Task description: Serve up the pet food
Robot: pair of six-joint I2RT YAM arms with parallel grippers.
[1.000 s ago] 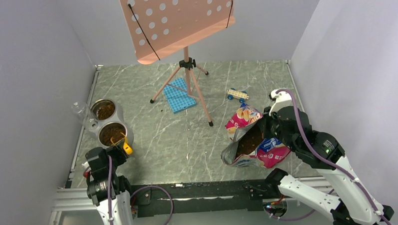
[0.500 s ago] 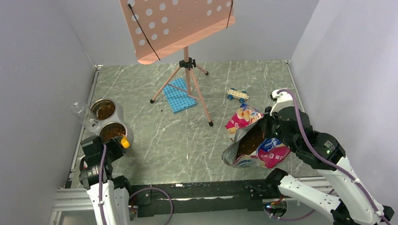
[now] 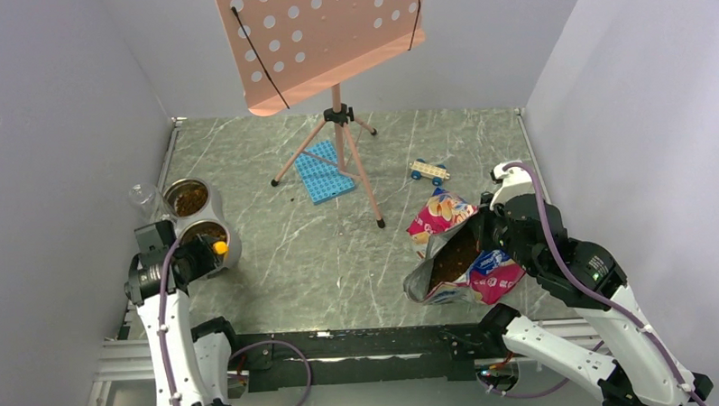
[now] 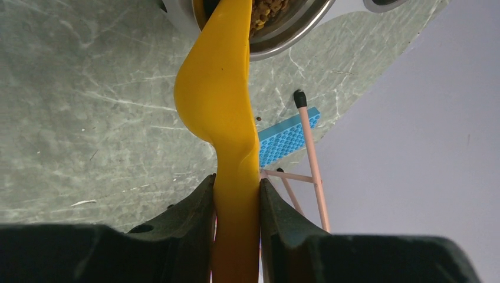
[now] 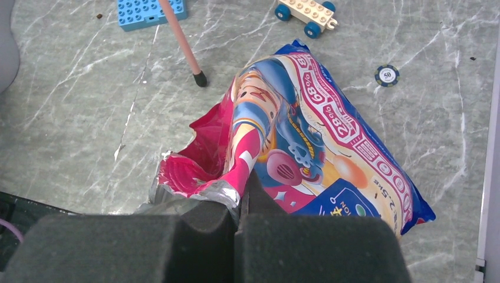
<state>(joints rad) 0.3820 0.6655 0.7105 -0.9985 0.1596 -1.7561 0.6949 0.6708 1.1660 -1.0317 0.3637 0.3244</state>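
Observation:
My left gripper (image 3: pixel 198 256) is shut on the handle of a yellow scoop (image 4: pixel 221 100), whose head reaches into the near metal bowl (image 3: pixel 205 237). Brown pet food (image 4: pixel 268 10) lies in that bowl, and more fills the far bowl (image 3: pixel 188 198). My right gripper (image 3: pixel 481 226) is shut on the torn rim of the pink-and-blue foil bag (image 5: pixel 306 135), holding its mouth open. Kibble (image 3: pixel 452 256) shows inside the bag in the top view. In the left wrist view the gripper (image 4: pixel 237 183) pinches the handle between both fingers.
A pink music stand (image 3: pixel 335 123) stands at the back centre, one foot (image 5: pixel 200 78) near the bag. A blue studded plate (image 3: pixel 326 171), a toy car (image 3: pixel 429 171) and a poker chip (image 5: pixel 387 75) lie on the marble table. A clear cup (image 3: pixel 142 193) sits by the bowls.
My left arm has moved up slightly and turned, keeping the scoop in the near bowl. The right arm and bag have stayed still.

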